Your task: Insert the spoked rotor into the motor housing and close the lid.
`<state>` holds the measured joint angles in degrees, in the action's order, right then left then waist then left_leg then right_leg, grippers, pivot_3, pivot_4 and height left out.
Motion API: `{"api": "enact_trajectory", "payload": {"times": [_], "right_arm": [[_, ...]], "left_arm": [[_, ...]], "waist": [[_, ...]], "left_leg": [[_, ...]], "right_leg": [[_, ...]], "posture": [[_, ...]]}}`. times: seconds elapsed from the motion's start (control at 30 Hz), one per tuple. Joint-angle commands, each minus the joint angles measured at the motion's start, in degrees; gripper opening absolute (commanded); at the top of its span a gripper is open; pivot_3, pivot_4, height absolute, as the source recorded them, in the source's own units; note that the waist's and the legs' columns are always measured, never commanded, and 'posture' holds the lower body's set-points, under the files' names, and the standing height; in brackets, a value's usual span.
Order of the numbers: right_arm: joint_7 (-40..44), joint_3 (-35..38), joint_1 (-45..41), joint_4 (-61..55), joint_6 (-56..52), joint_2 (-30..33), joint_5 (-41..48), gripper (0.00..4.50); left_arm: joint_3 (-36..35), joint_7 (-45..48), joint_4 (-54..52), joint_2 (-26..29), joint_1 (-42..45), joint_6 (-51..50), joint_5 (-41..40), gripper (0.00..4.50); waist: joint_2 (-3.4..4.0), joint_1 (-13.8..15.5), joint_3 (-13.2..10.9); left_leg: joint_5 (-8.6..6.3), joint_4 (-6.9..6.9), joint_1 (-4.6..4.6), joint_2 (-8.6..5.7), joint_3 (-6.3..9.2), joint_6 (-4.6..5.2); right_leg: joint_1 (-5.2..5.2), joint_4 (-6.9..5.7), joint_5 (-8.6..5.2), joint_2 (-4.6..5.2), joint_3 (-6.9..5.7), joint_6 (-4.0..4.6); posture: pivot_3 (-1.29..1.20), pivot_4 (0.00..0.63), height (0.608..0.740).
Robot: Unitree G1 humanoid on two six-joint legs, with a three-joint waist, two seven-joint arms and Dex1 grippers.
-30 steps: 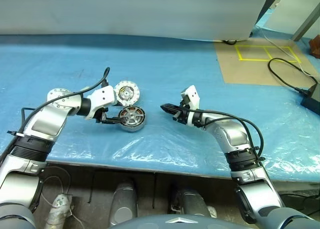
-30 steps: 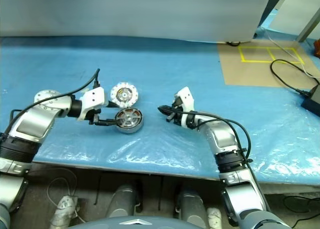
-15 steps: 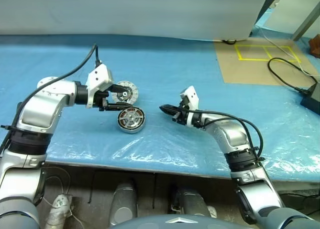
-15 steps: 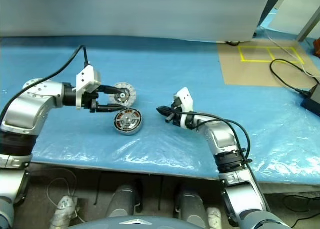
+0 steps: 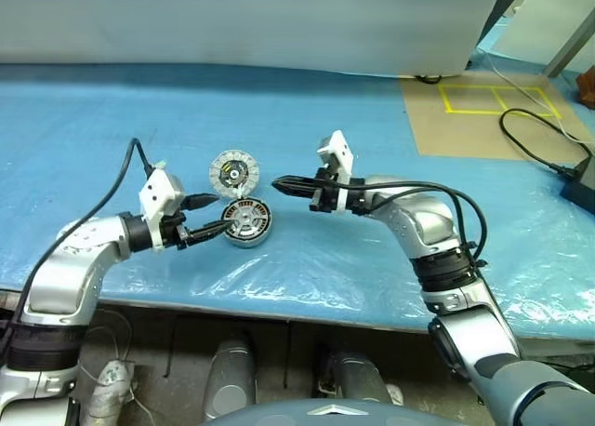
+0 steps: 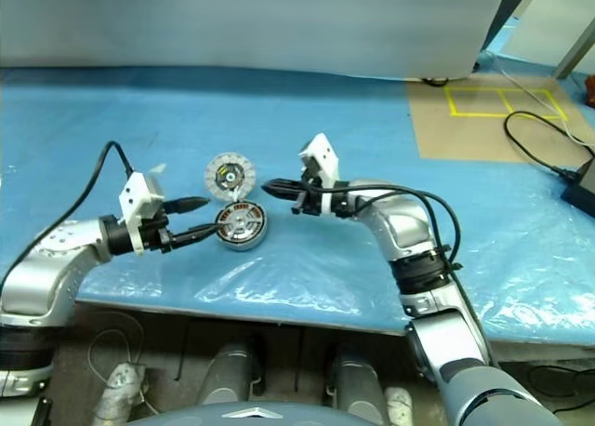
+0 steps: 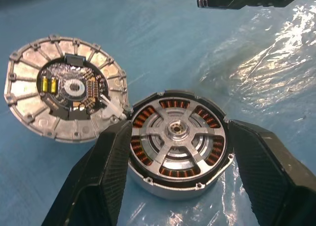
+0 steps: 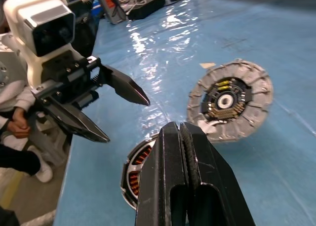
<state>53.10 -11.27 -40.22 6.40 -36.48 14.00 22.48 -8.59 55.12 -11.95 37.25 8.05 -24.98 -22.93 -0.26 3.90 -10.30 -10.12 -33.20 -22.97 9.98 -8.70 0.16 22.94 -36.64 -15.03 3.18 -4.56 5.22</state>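
The motor housing (image 5: 246,221) lies flat on the blue sheet, silver-rimmed with copper windings. The silver spoked rotor (image 7: 177,132) sits in its centre. The lid (image 5: 232,173), a ribbed silver disc with a small circuit board, lies just behind the housing, and their edges meet. My left gripper (image 5: 218,214) is open, well above the table at the housing's left side, with both fingers short of it. The fingers do not touch the rim. My right gripper (image 5: 277,183) is shut and holds nothing. It hovers just right of the lid, pointing left.
The table's front edge (image 5: 307,310) runs close below the housing. A brown board with yellow tape (image 5: 474,110), a black cable (image 5: 539,138) and a black box (image 5: 581,189) lie at the back right. A person's hands (image 8: 15,120) show beyond the table's left end.
My left gripper drew back from beside the lid to the housing's left side. My right gripper rose and swung left to just right of the lid. Housing and lid stayed put.
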Motion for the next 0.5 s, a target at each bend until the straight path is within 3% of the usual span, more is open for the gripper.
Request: {"api": "enact_trajectory", "payload": {"times": [0.03,0.5], "right_arm": [[2.02,-1.80,-2.83,2.88,3.09,-1.80,-0.91,0.00],[8.54,-9.20,-6.77,24.72,14.74,-8.80,-10.21,0.00]], "left_arm": [[-2.99,-2.96,-2.62,-0.43,-2.14,1.80,-0.67,3.26],[-3.06,-8.68,-3.34,-1.85,-5.03,2.43,-1.41,3.26]], "waist": [[0.00,-0.01,0.00],[0.00,-0.03,0.00]], "left_leg": [[0.00,0.00,0.00,0.01,0.00,0.00],[0.00,-0.05,0.00,0.02,0.00,0.00]], "right_leg": [[0.00,0.00,0.00,-0.01,0.00,0.00],[-0.01,-0.02,0.00,-0.01,0.01,0.01]], "posture": [[0.00,0.150,0.740],[0.00,0.150,0.740]]}}
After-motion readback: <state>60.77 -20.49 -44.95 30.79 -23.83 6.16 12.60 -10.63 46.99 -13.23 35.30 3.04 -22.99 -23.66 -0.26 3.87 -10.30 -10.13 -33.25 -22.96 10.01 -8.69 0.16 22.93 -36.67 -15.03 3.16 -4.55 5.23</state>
